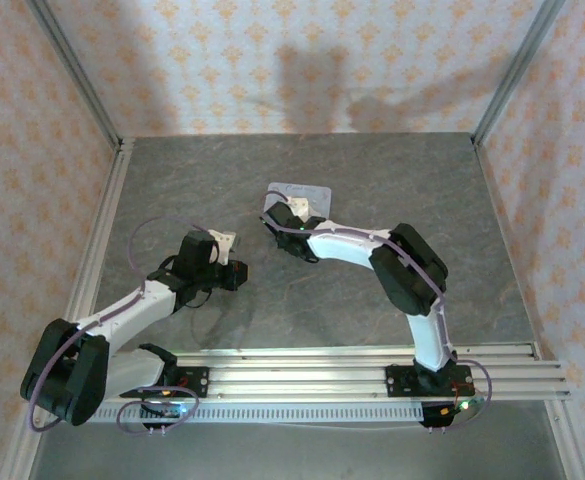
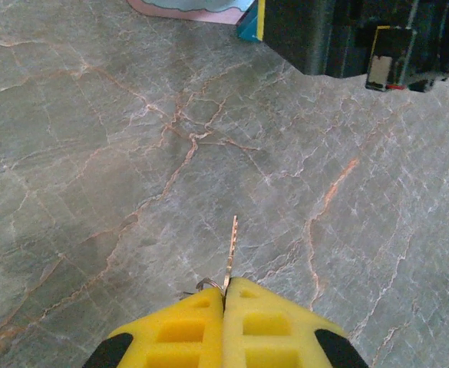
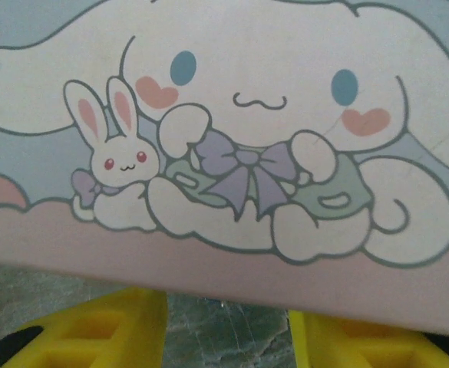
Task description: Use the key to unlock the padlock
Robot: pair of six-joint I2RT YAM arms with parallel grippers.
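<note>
Though tiny, key (image 2: pixel 231 247) between left fingers (image 2: pixel 184 331).

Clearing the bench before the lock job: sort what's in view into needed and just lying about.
Job:
- thin pale silvery metal key, pinched in the shut yellow-tipped left hand

Lying about:
- pastel pink-and-blue rectangular cartoon tin, in front of the open right hand

White-and-black arms (image 1: pixel 132 305), looping lilac cables (image 1: pixel 132 245), blocky yellow fingers (image 2: pixel 262 330) (square recesses, black outer corners)
</note>
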